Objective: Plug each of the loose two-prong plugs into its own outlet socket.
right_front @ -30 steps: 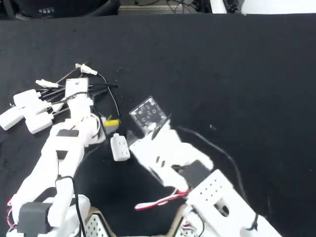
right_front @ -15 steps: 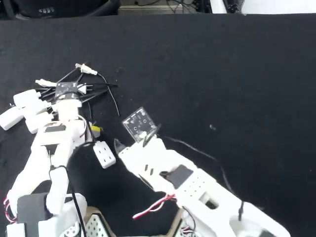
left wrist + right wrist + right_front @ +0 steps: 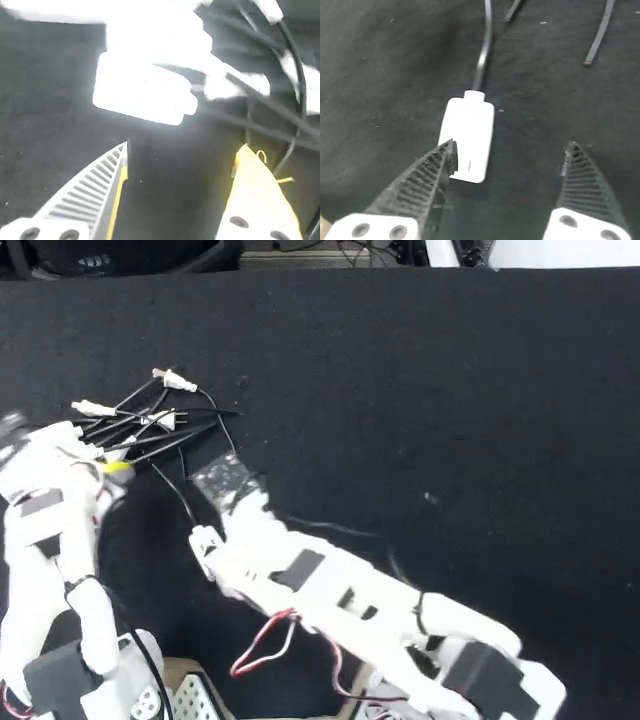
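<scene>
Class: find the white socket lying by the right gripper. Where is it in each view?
High view: the white socket lies left of centre, at the right gripper's tip.
Right wrist view: socket beside one open finger.
Left wrist view: not in it.
Shared landmark: its black cord.

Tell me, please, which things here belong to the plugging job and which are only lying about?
Job things: two-prong plugs; cluster of outlet sockets; single outlet socket by the open right claw.
Lying about: pale speck; cords at the back.
</scene>
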Tool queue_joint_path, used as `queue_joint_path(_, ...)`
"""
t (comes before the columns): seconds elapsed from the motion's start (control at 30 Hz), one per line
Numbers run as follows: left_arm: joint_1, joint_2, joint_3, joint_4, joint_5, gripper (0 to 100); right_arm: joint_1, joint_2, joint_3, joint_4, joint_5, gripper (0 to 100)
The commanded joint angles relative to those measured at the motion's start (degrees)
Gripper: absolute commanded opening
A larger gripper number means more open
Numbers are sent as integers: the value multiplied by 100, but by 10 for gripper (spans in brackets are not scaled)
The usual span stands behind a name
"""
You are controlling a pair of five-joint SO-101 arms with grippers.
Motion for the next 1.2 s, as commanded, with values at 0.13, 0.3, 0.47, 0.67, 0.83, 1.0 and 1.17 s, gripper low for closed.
queue_joint_path(0.13,-48,-141,-242,-97,185,332,-149,892,-1182,53,-53,332)
queue_joint_path(0.3,-48,-141,-251,-97,185,332,-149,1640,-1596,62,-53,332)
queue_joint_path(0.47,-84,-141,-251,-97,185,332,-149,1807,-1684,62,-53,332)
queue_joint_path(0.67,-92,-158,-251,-88,185,332,-141,1807,-1684,70,211,102)
queue_joint_path(0.83,-101,-158,-242,-79,185,332,9,1798,-1701,316,1486,24)
queue_joint_path(1.0,-101,-149,-242,-88,176,332,501,1798,-2097,1415,2479,11)
queue_joint_path(1.17,-66,-149,-242,-79,176,332,976,1798,-2659,2549,4141,11)
